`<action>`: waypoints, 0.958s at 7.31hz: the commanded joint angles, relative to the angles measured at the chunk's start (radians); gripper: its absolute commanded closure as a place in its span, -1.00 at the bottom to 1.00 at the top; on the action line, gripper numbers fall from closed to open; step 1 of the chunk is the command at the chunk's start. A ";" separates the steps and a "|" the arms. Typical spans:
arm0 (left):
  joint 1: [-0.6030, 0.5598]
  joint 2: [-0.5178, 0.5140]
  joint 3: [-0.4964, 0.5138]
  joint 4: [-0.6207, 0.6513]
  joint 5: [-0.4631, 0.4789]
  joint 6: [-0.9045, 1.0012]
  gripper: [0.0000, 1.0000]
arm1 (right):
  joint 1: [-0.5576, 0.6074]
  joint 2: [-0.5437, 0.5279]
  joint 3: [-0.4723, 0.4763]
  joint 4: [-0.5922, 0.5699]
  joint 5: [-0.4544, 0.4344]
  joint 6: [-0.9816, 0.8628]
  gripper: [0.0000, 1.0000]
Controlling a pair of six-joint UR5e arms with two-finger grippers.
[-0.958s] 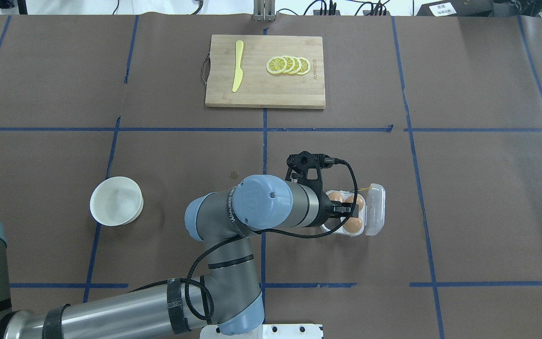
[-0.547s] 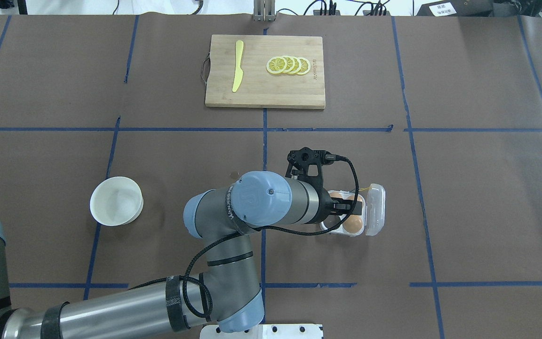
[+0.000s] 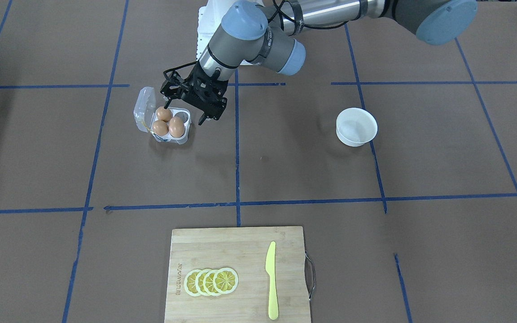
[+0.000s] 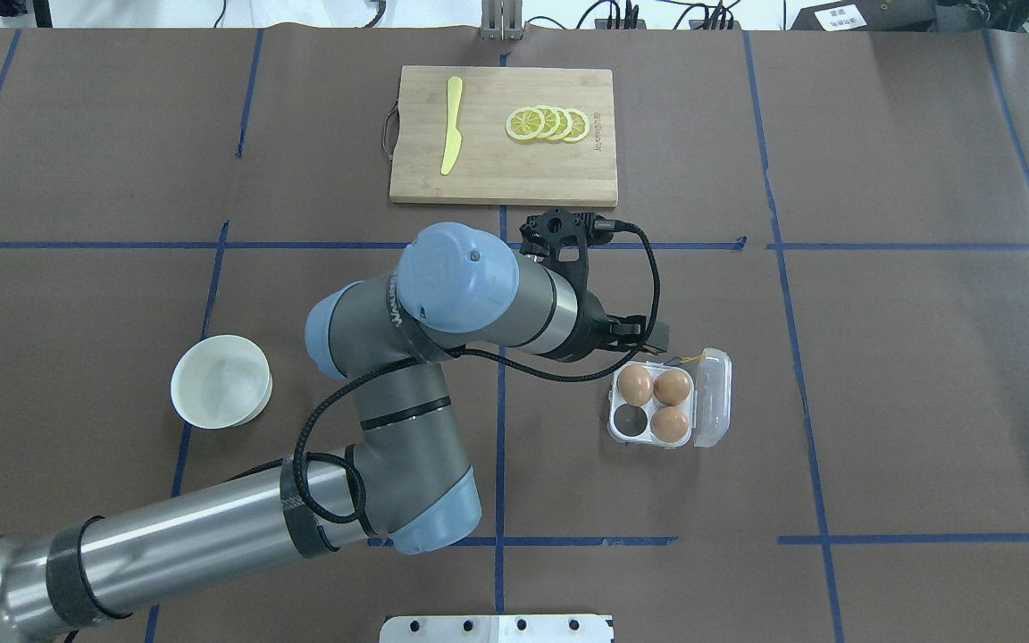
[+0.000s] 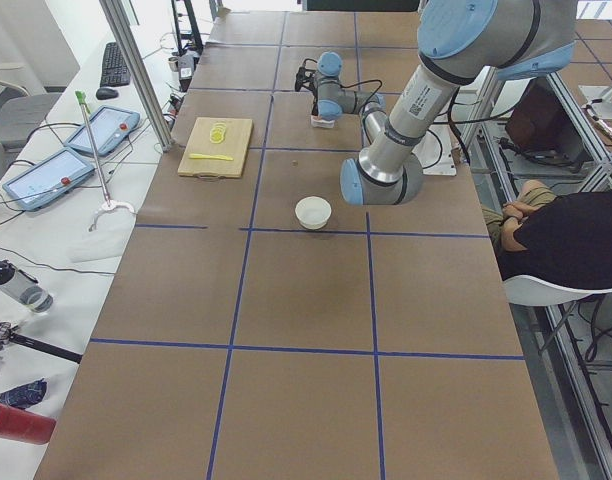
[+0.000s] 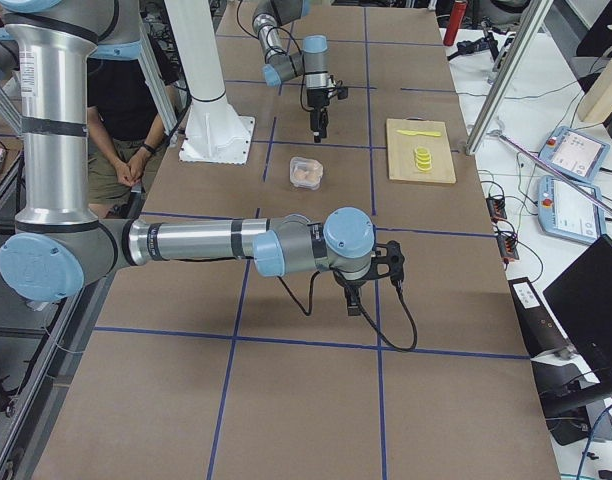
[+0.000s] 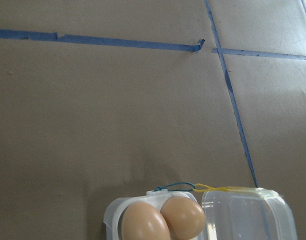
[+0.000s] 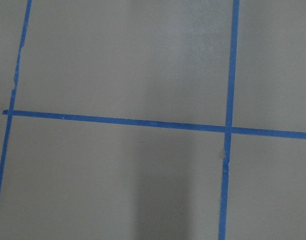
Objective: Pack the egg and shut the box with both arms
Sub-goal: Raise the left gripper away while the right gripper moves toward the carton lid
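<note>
The clear box (image 4: 619, 438) stands open on the table with its lid (image 4: 714, 397) folded out to the right. Three brown eggs sit in it (image 4: 635, 385) (image 4: 672, 387) (image 4: 670, 424); the near-left cell is empty. The box (image 3: 186, 135) and its eggs (image 3: 164, 114) also show in the front view. My left gripper (image 3: 183, 113) is open and empty, raised just beside the box's far-left corner (image 4: 639, 335). The left wrist view shows two eggs (image 7: 143, 222) and the lid (image 7: 245, 217). My right gripper (image 6: 353, 300) hangs over bare table far from the box; I cannot tell if it is open or shut.
An empty white bowl (image 4: 220, 381) stands at the left. A wooden cutting board (image 4: 497, 170) with lemon slices (image 4: 547, 124) and a yellow knife (image 4: 451, 125) lies at the far middle. Blue tape lines cross the brown table cover.
My left gripper has lifted off the box and drawn back toward the far left, uncovering the three eggs. The box and bowl have not moved.
</note>
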 commanded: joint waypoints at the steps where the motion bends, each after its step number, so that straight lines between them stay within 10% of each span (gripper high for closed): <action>1: -0.080 0.054 -0.126 0.140 -0.096 0.079 -0.99 | -0.063 -0.016 0.112 0.002 -0.006 0.185 -1.00; 3: -0.142 0.125 -0.296 0.396 -0.109 0.200 -0.99 | -0.181 -0.043 0.179 0.095 -0.099 0.405 -1.00; 7: -0.304 0.228 -0.404 0.460 -0.127 0.274 -0.98 | -0.506 -0.160 0.202 0.522 -0.344 0.849 -0.95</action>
